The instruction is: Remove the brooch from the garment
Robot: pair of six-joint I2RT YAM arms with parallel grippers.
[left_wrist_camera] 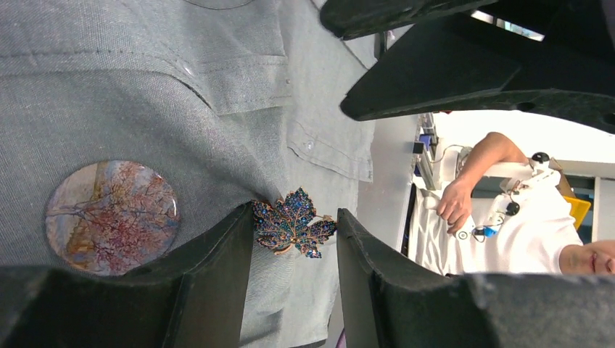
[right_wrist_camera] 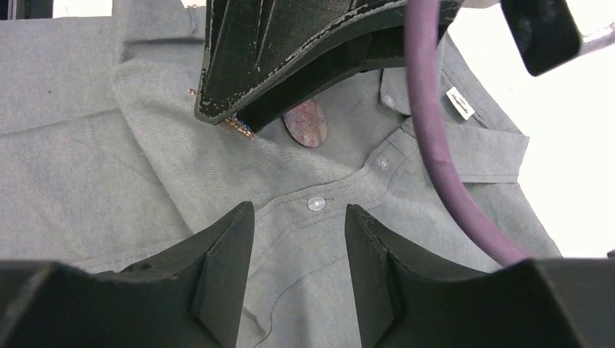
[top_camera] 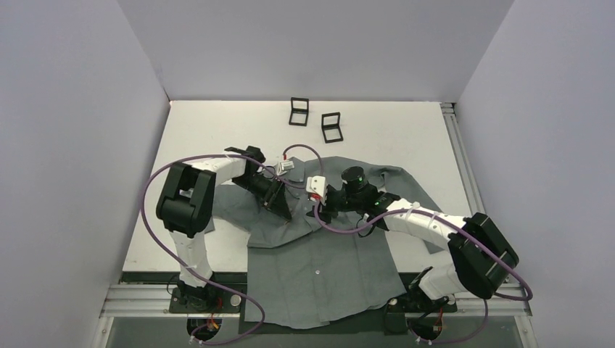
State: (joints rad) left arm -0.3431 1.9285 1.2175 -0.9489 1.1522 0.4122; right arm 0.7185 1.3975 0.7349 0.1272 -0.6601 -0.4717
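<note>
The grey shirt lies flat on the table. A round reddish-brown disc sits on the shirt's chest near the collar and also shows in the right wrist view. Beside it is the brooch, a blue jewelled leaf-shaped pin. My left gripper has a finger on each side of this leaf pin, both touching its edges; the disc lies just left of it. My right gripper is open and empty, low over the button placket, its jaws either side of a white button.
Two small square black boxes stand at the back of the white table. My left gripper's fingers and a purple cable cross the right wrist view. Both grippers meet near the collar.
</note>
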